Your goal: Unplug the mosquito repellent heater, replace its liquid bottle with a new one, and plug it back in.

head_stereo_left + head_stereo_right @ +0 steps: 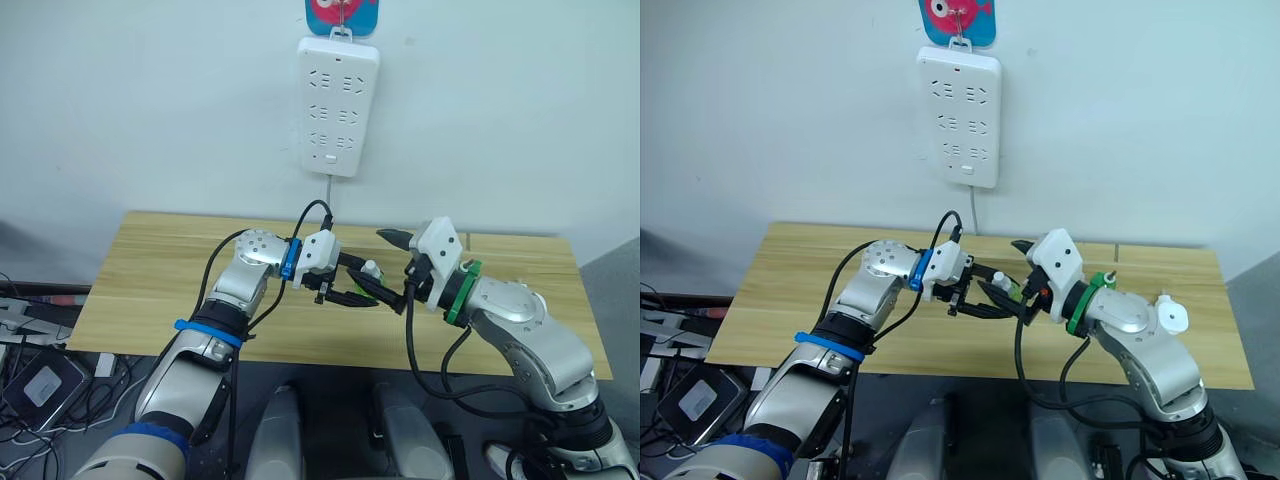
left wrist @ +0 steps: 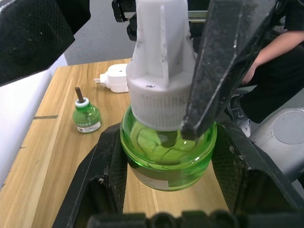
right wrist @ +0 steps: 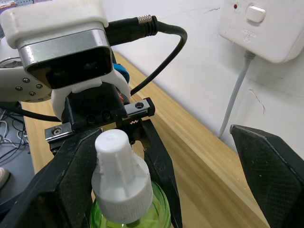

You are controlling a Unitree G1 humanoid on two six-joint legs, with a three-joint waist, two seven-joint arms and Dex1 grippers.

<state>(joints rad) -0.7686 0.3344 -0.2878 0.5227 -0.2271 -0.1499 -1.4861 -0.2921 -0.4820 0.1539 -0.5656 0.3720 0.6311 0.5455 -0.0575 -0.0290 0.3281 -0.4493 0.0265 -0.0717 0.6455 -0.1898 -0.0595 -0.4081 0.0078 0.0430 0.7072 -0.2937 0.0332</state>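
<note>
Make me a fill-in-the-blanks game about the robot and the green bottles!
1. The left pincer grips a green bottle with a ____ cap.
2. The other green bottle stands on the table with no cap, its brown ____ poking up.
3. The mosquito repellent heater lies on the ____.
4. The power strip hangs on the ____.

Missing words: white; wick; table; wall

A pale wall stands behind a light wooden table; a white power strip hangs on it
</note>
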